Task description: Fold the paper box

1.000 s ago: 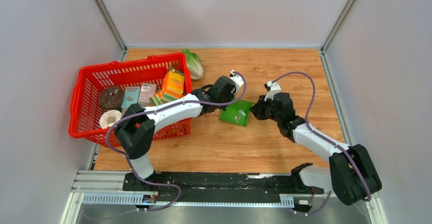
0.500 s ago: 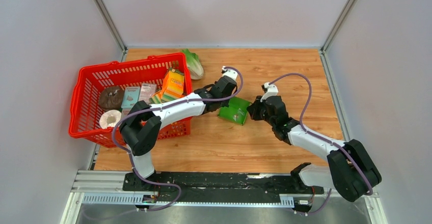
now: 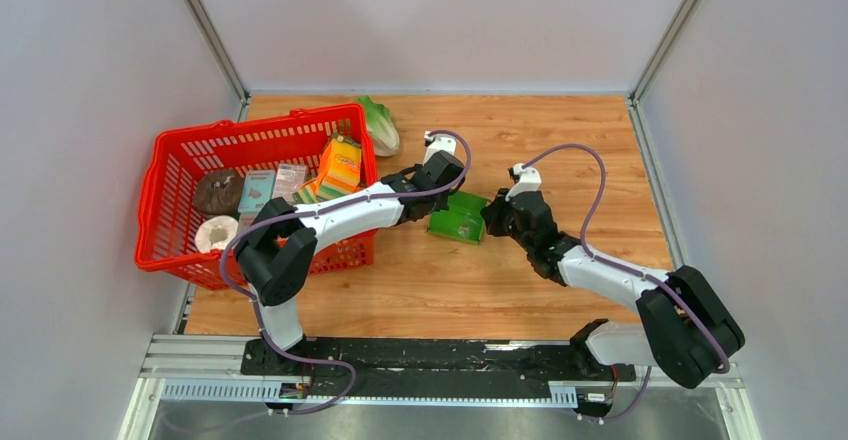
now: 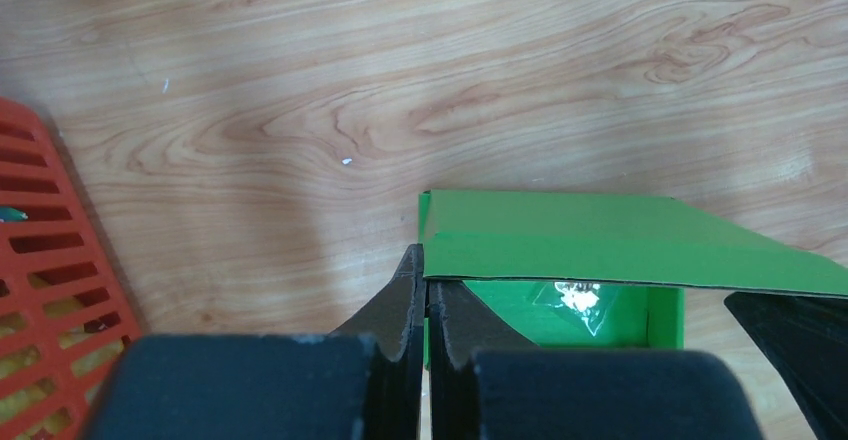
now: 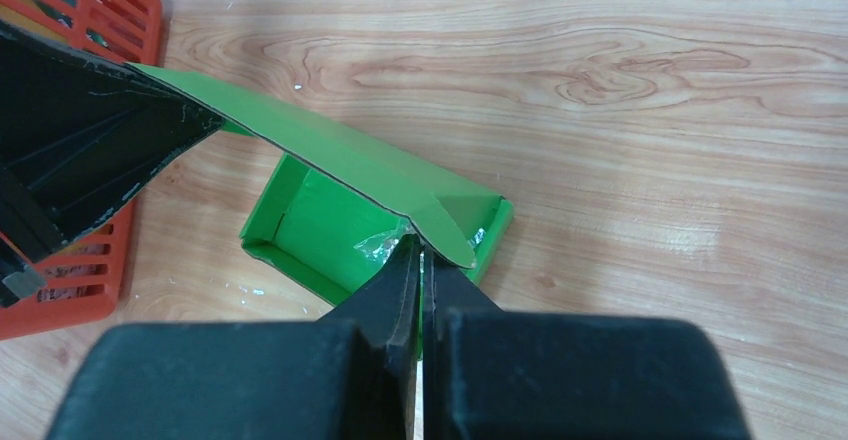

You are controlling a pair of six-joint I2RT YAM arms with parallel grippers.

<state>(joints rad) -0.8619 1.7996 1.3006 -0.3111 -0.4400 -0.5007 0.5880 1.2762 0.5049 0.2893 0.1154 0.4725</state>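
From above, one red basket (image 3: pixel 250 128) holds one orange carton (image 3: pixel 341 163) among other goods. The single paper box (image 3: pixel 458 220) lies on the bench (image 3: pixel 560 140) between the left tool (image 3: pixel 445 203) and the right tool (image 3: pixel 487 218). Left wrist: the left tool (image 4: pixel 425 280) is clamped on its lid corner. Right wrist: the right tool (image 5: pixel 418 255) is clamped on the lid's tab.

Left end effector (image 4: pixel 424 270) on paper box (image 4: pixel 600 240)

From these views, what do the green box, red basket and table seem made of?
Paper box: thin matte green card, judging by its sharp creases. Basket: smooth red plastic, moulded lattice walls. Table: wood or wood-look laminate; grain shows.
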